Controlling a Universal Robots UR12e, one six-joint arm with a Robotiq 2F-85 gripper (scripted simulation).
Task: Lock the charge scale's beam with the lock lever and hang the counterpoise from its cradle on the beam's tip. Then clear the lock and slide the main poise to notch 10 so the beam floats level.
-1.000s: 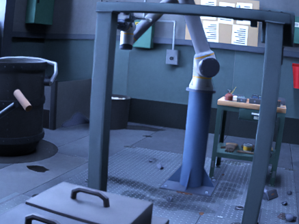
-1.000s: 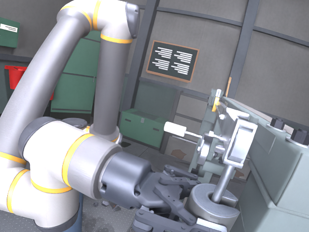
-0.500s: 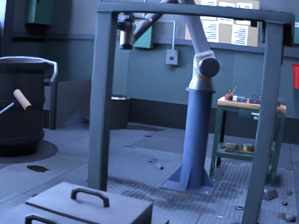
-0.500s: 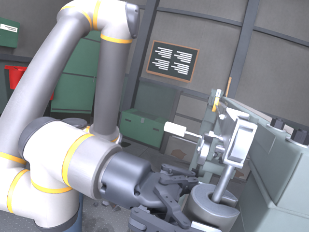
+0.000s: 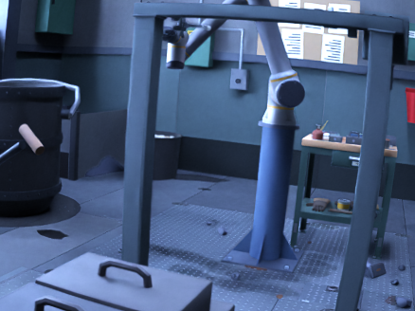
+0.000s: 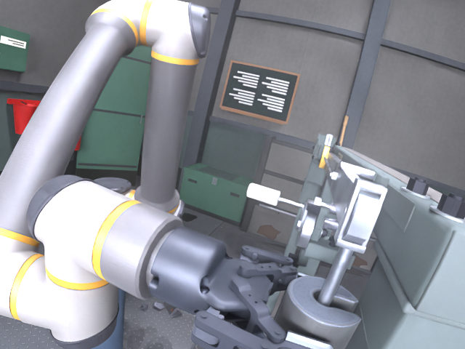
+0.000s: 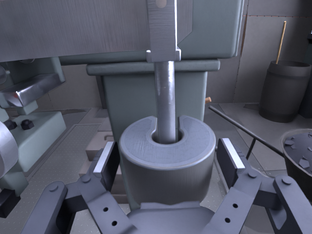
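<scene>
My gripper (image 7: 166,161) (image 6: 278,304) sits level with the counterpoise (image 7: 167,161) (image 6: 319,311), a grey slotted cylinder that hangs on a steel rod (image 7: 165,100) (image 6: 336,274) from the bracket at the beam's tip (image 6: 358,210). The rod runs through the weight's slot. The lock lever with its white handle (image 6: 263,195) sticks out to the left of the scale's pivot block (image 6: 311,225). The gripper's fingers flank the weight on either side with a gap between each pad and the weight. The gripper is open and holds nothing.
The green scale housing (image 6: 413,240) (image 7: 156,83) stands right behind the weight. A dark barrel (image 7: 284,90) and a bin of scrap (image 7: 298,151) stand to the right. A steel frame (image 5: 142,137) and toolboxes (image 5: 123,284) stand on the floor.
</scene>
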